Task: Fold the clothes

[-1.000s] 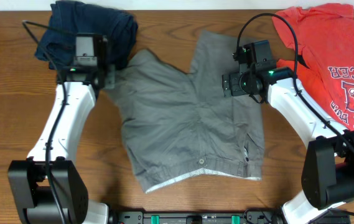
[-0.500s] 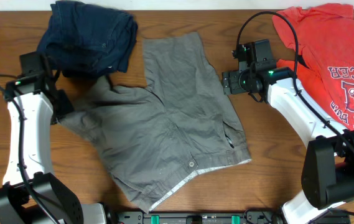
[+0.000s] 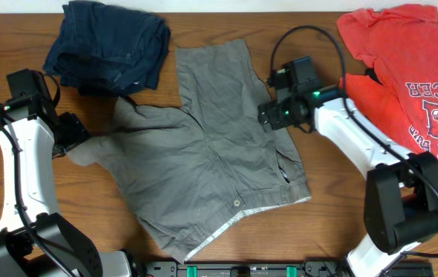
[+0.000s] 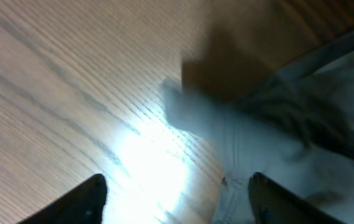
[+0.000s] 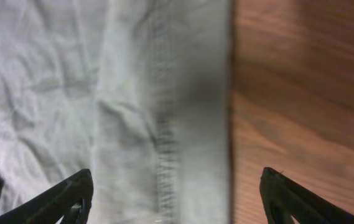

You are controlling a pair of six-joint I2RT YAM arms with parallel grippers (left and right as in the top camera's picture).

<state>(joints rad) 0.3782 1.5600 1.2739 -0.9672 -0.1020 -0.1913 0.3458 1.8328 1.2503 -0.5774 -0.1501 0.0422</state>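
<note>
The grey-khaki shorts (image 3: 203, 154) lie spread on the middle of the table, one leg pointing to the far side, the other drawn out to the left, and the buttoned waistband at the near edge. My left gripper (image 3: 76, 132) is open at the tip of that left leg. In the blurred left wrist view the left gripper (image 4: 177, 190) is over bare wood, with cloth (image 4: 282, 137) beside its right finger. My right gripper (image 3: 272, 115) hovers open over the right edge of the far leg. In the right wrist view the right gripper (image 5: 177, 193) straddles the stitched seam (image 5: 161, 124) and the cloth edge.
A dark navy denim garment (image 3: 107, 42) lies bunched at the far left, just behind the shorts' left leg. A red T-shirt with white lettering (image 3: 411, 69) covers the far right. Bare wooden table (image 3: 357, 231) shows around them.
My left gripper dragged the shorts' leg to the left, then opened and let it go. My right gripper moved left from beside the shorts to over their right edge.
</note>
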